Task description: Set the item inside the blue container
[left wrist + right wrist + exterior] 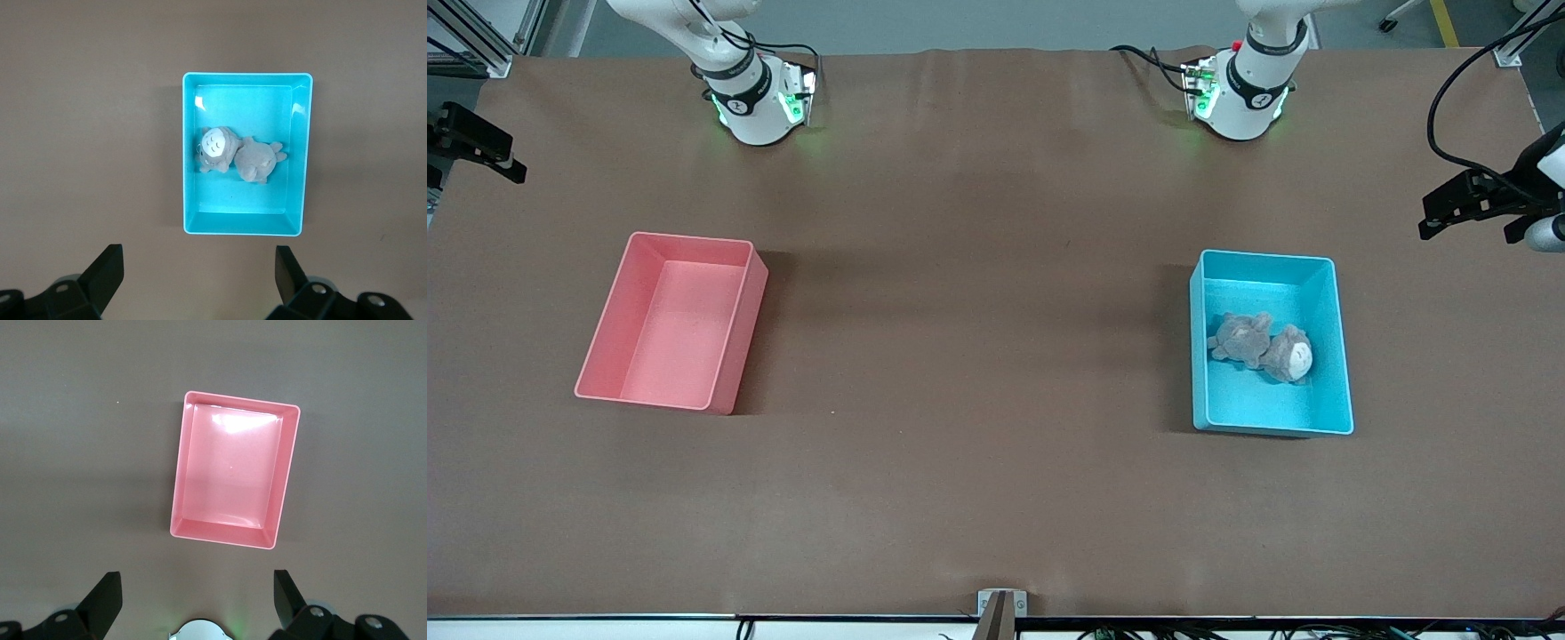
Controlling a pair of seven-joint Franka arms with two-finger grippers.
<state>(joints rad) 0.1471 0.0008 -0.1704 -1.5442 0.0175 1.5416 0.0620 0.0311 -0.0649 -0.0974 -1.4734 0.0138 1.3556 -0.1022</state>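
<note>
- Two bins are counted in the front view: one blue container (pixel 1343 356) toward the left arm's end of the surface (pixel 978 356) and one pink bin (pixel 738 338) toward the right arm's end, well apart from each other. Two grey plush toys are seen lying together inside the blue container, about mid-floor. The two arm bases are shown along the top edge of this view; both sets of fingers are visible here, at the left and right edges.
- In the left wrist view, the blue container (pixel 305 147) is looked down on from high above, with the plush toys (pixel 237 156) in it, one pale face (pixel 215 142) turned upward, a detail less plain from the front. The left gripper (pixel 199 273) is held in the air, spread wide and holding nothing; two dark fingers (pixel 107 270) are counted, and the container lies well apart from them, between their lines.
- In the right wrist view, one pink bin (pixel 183 480) is shown with nothing in it. The right gripper (pixel 197 597) hangs high over the surface beside this bin, its two fingers (pixel 105 595) parted wide and gripping nothing. The blue container is not shown in this view.
</note>
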